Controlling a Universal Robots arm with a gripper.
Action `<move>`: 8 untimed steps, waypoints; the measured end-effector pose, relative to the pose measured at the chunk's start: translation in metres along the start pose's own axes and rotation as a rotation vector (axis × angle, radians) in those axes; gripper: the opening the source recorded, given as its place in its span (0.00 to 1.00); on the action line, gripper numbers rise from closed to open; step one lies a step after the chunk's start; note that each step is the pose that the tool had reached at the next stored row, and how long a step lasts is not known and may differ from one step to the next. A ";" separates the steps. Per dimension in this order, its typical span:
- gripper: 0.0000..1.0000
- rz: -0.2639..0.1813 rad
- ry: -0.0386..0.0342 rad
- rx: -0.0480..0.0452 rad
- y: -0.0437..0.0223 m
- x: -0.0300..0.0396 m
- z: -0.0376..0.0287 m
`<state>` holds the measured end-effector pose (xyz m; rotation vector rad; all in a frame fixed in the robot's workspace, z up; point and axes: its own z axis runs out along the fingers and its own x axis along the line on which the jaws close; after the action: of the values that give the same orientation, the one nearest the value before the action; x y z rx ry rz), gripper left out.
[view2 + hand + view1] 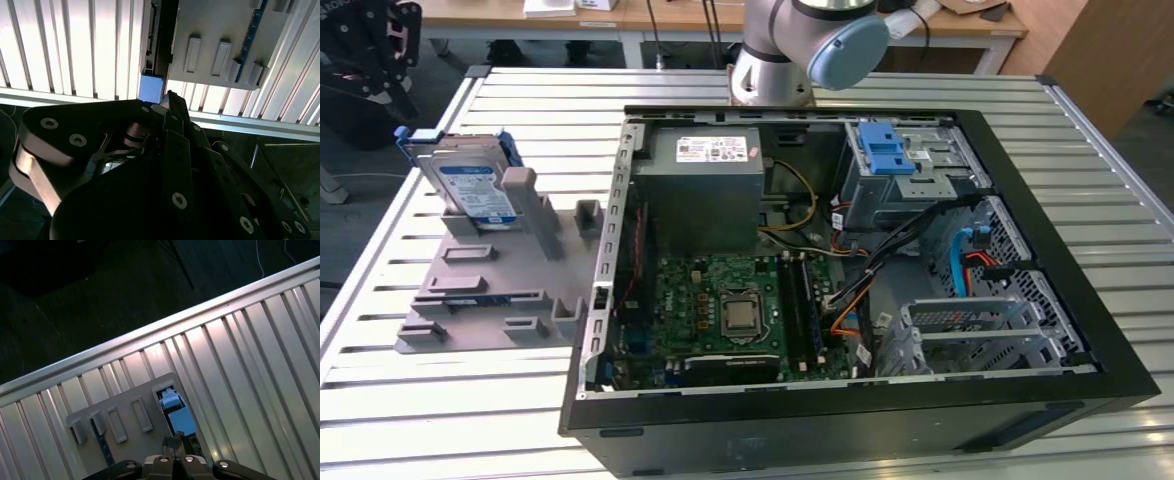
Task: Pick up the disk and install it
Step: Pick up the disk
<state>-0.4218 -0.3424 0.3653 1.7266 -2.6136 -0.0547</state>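
Observation:
The disk (470, 186) is a silver hard drive with a white-and-blue label and a blue carrier frame. It stands on edge in a slot of the grey fixture (478, 285), on the exterior view's left of the open computer case (854, 250). My gripper (380, 85) hangs over the table's far left corner, just beyond the disk and apart from it. In both wrist views its black fingers meet at one tip, shut on nothing, with the disk's blue frame (182, 423) (151, 88) just past the fingertips (172, 441).
Inside the case are a grey power-supply box (707, 190), a green motherboard (734, 305), loose cables and a blue-latched drive cage (901, 165). The fixture's raised blocks (220, 57) sit beside the disk. The slatted metal table (427, 410) ends close to the left of the fixture.

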 end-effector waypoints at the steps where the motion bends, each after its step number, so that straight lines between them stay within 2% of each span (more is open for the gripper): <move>1: 0.11 0.000 0.0000 0.0000 0.0000 0.0000 0.0000; 8: 0.11 -0.001 0.0000 0.0000 0.0000 0.0000 0.0000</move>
<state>-0.4218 -0.3424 0.3652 1.7280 -2.6127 -0.0547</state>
